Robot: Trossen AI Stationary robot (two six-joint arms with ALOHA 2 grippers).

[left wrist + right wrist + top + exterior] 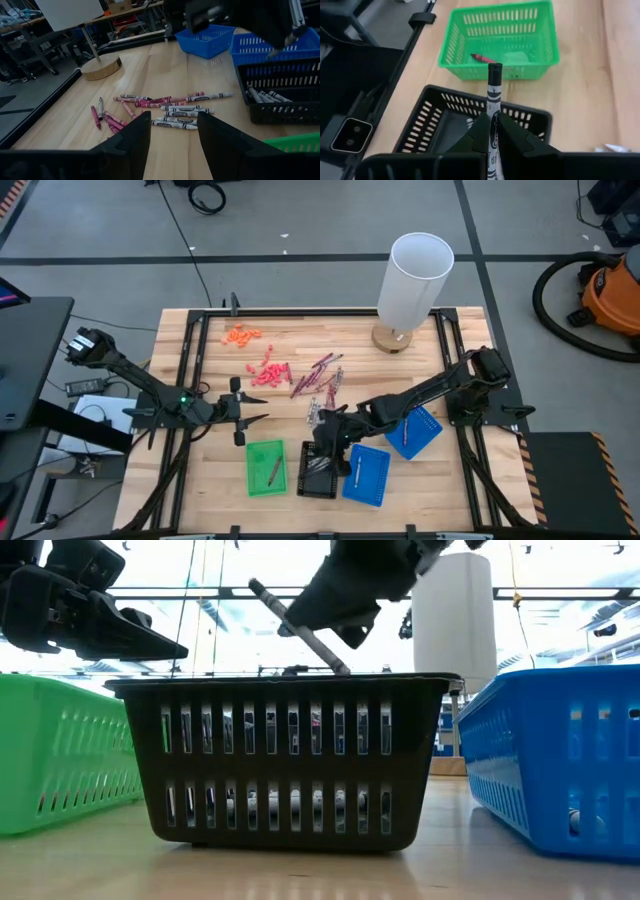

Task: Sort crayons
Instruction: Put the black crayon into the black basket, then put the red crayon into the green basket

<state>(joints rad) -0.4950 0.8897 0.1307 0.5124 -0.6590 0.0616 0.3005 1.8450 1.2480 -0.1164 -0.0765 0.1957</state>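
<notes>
Hovering above the black basket (pixel 320 468), my right gripper (pixel 328 442) is clamped on one grey crayon (pixel 322 450), seen from overhead with the green basket (pixel 265 468) to its left and two blue baskets (pixel 367 474) to its right. My left gripper (pixel 250 418) waits with fingers apart, left of the loose crayons (pixel 318 376) lying mid-table. From table height, the held crayon (pixel 298 628) slants over the black basket's rim (pixel 280 686). My left wrist camera shows maroon and grey crayons (pixel 172 107) scattered on the wood beyond my spread fingers (pixel 131 142), with several grey ones (pixel 265 95) in the black basket. My right wrist camera shows the crayon (pixel 493 107) pinched between my fingers above the black basket (pixel 445 125); a red crayon (pixel 481 58) lies in the green basket (pixel 497 40).
</notes>
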